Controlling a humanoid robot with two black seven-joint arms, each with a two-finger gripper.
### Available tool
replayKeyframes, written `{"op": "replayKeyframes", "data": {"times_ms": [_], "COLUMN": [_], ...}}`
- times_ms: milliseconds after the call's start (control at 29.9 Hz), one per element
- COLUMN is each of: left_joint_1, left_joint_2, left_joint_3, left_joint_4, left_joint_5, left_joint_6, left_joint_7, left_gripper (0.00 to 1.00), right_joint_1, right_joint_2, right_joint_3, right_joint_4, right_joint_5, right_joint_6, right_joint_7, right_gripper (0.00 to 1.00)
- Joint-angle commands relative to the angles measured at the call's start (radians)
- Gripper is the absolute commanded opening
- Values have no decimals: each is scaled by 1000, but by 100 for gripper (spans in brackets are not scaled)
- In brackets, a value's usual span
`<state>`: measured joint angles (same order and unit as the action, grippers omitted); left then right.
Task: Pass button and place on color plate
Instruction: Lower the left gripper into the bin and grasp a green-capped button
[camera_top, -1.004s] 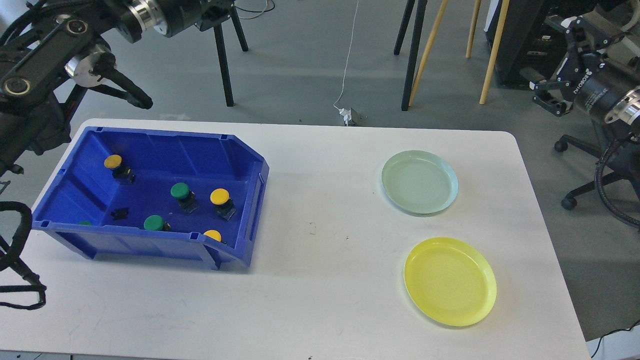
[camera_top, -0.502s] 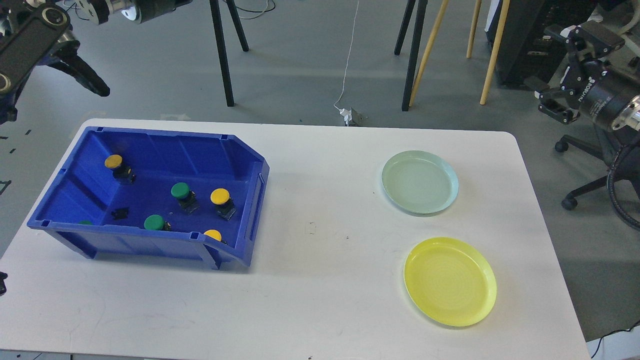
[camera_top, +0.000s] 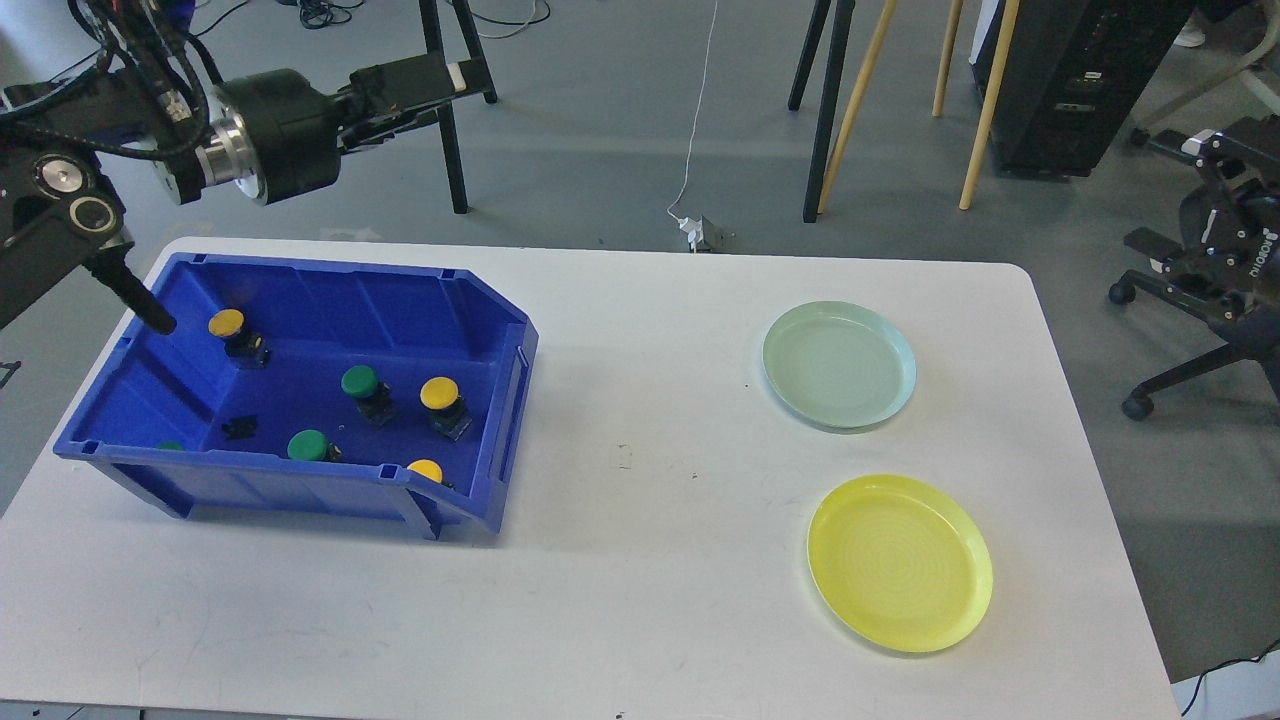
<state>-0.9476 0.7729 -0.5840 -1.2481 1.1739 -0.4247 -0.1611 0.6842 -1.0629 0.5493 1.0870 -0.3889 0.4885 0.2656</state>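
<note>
- Sitting empty on the white table (camera_top: 640, 600): pale green plate (camera_top: 839, 364) and yellow plate (camera_top: 900, 563), so no placement done yet.
- Lying loose in the blue bin (camera_top: 300, 300) at the table's left: three yellow buttons, at the back (camera_top: 227, 323), in the middle (camera_top: 439, 393) and by the front wall (camera_top: 425, 470); two green buttons (camera_top: 360, 380) (camera_top: 308, 445); a sliver of another green cap (camera_top: 168, 446) behind the front wall; a small black part (camera_top: 240, 427).
- Hovering above and behind the bin: left gripper (camera_top: 455, 75), seen side-on and dark, fingers impossible to separate, nothing visibly held.
- Hanging off the table's right edge: right gripper (camera_top: 1165, 245), opening not readable, apparently carrying nothing.
- Judging everything still ahead: picking, passing between arms, sorting by color.
- Showing partial white lettering on the right arm (camera_top: 1265, 250), too small to read; no other writing legible.
</note>
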Motion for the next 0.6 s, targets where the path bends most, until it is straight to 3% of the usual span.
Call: {"op": "replayKeyframes", "data": {"times_ms": [0,234,569], "left_joint_1": [67,95,92], "left_joint_2": [74,258,266], "left_joint_3": [4,114,256], "left_joint_4": [-36,-65,-66], "left_joint_5": [3,245,533], "left_joint_6": [7,7,-32], "left_joint_7": [5,-9,-5], "left_gripper": [100,100,100], "right_joint_1": [-41,-41,-41], "right_joint_2": [-29,-17,-14], "right_joint_3": [0,30,52], "right_joint_4": [1,7,4], "right_joint_5": [1,1,1], "right_joint_6": [0,0,0], "right_joint_7": [0,1,3], "right_gripper": [99,99,99]}}
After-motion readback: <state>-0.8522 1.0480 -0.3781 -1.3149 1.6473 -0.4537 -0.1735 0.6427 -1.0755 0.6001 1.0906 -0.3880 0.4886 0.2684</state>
